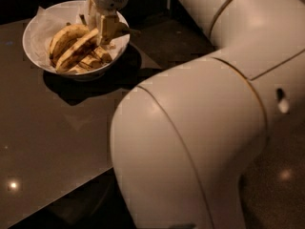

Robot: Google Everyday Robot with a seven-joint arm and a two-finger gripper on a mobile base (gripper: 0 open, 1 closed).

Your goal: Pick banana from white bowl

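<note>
We find the gripper [107, 31] lowered into the right side of the white bowl [32, 31], hanging from the pale wrist housing above it. Its tip sits right at the upper right end of the banana [76, 51], and the two overlap from our angle. We cannot tell whether it grasps the fruit or only rests against it.

The banana lies inside the bowl on a diagonal, running from lower left up to the right, where it meets the gripper. It is the longest piece there and nearly straight. Its skin is yellow, heavily marked with brown speckles and darker bruised streaks along its length.

Just beside it on the upper left lies a shorter curved banana [62, 36], touching it along one side. Stubby pieces [97, 57] are packed under and to the right of the long fruit, near the bowl's right wall. A thin dark stem [82, 19] stands up behind the pile; we cannot say which fruit it belongs to.

The bowl is wide and round, and crinkled white paper [46, 19] rises above its far rim. It rests near the back edge of a dark glossy table [52, 128]. The robot's bulky cream arm [205, 128] fills the right and lower part of the camera view.
</note>
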